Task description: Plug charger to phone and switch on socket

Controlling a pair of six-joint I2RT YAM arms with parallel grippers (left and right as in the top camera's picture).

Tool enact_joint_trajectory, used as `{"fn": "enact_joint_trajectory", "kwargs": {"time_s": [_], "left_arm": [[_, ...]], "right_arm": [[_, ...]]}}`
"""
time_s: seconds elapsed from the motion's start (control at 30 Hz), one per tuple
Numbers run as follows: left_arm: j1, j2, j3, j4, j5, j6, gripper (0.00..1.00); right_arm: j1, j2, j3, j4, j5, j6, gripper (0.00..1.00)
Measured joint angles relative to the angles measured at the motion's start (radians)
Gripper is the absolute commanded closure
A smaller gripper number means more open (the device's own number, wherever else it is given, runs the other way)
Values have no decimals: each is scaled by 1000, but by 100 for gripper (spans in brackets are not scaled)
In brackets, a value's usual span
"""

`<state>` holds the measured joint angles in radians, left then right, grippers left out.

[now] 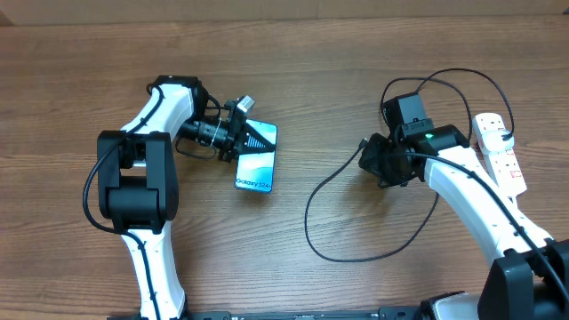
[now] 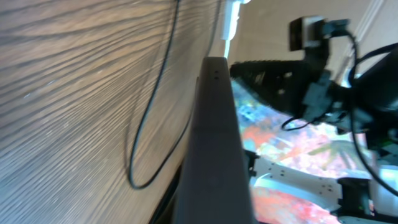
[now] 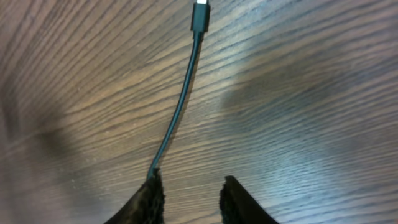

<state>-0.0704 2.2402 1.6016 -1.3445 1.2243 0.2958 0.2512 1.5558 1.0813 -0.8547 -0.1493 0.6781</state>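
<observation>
Left pincer (image 1: 252, 135) clamping shut on phone (image 1: 256, 164) at its upper end, screen lit and facing up. Right pincer (image 3: 189, 186) hovering partly open well right of phone, gap empty. Charger (image 3: 179, 112) cable running out beside one finger, plug tip (image 3: 200, 15) lying on brown wood-grain bench (image 1: 311, 53). Socket (image 1: 500, 151) sitting far right of phone.

You had one phone (image 1: 258, 165), one black charger cable (image 3: 185, 94), one white power strip (image 1: 500, 151) and two robot arms, the left arm (image 1: 138, 173) and the right arm (image 1: 471, 191), at one wooden table (image 1: 71, 53).
</observation>
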Motion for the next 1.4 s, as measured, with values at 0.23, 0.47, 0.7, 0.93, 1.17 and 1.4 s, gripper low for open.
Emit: {"fn": "enact_joint_trajectory", "kwargs": {"time_s": [0.23, 0.47, 0.7, 0.93, 1.17, 1.4], "left_arm": [[0, 0, -61, 43, 57, 0, 96], [0, 0, -79, 60, 71, 0, 96], [0, 0, -80, 60, 71, 0, 96], [-2, 0, -81, 61, 69, 0, 96], [-2, 0, -81, 62, 70, 0, 96], [-2, 0, -81, 66, 70, 0, 96]], "right_arm": [[11, 0, 0, 6, 15, 14, 63], [30, 51, 0, 79, 141, 99, 59], [30, 177, 0, 228, 176, 118, 39], [30, 273, 1, 261, 186, 131, 0], [31, 271, 2, 264, 187, 133, 0], [30, 271, 2, 266, 187, 133, 0]]}}
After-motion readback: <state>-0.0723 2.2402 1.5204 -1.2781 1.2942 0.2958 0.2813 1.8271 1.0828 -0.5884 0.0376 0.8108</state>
